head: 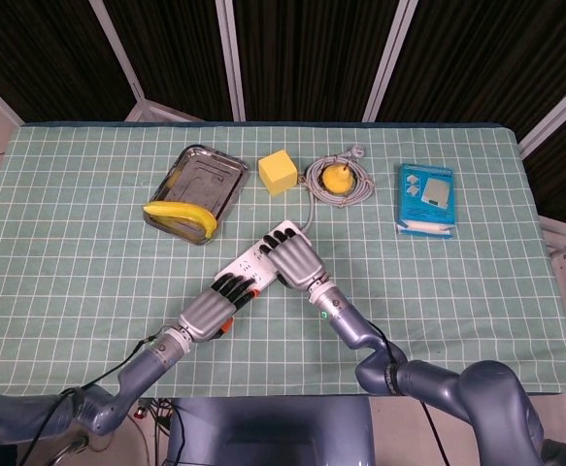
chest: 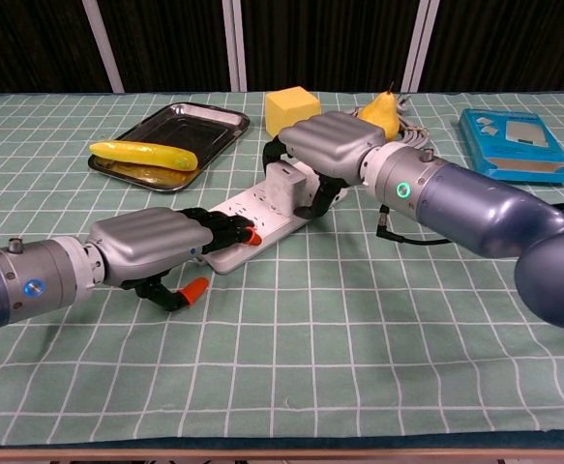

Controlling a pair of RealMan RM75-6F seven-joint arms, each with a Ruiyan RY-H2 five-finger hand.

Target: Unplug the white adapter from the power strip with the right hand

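The white power strip lies diagonally at the table's middle, also seen from above as the power strip. My left hand presses its fingers down on the strip's near end. My right hand curls over the far half and grips the white adapter, which stands raised and tilted above the strip's face. The fingers hide its underside, so I cannot tell whether the prongs are out. In the head view the right hand covers the adapter and the left hand lies below it.
A metal tray with a banana sits at the back left. A yellow cube stands behind the strip, a pear rests on the coiled grey cable, and a blue box lies at the right.
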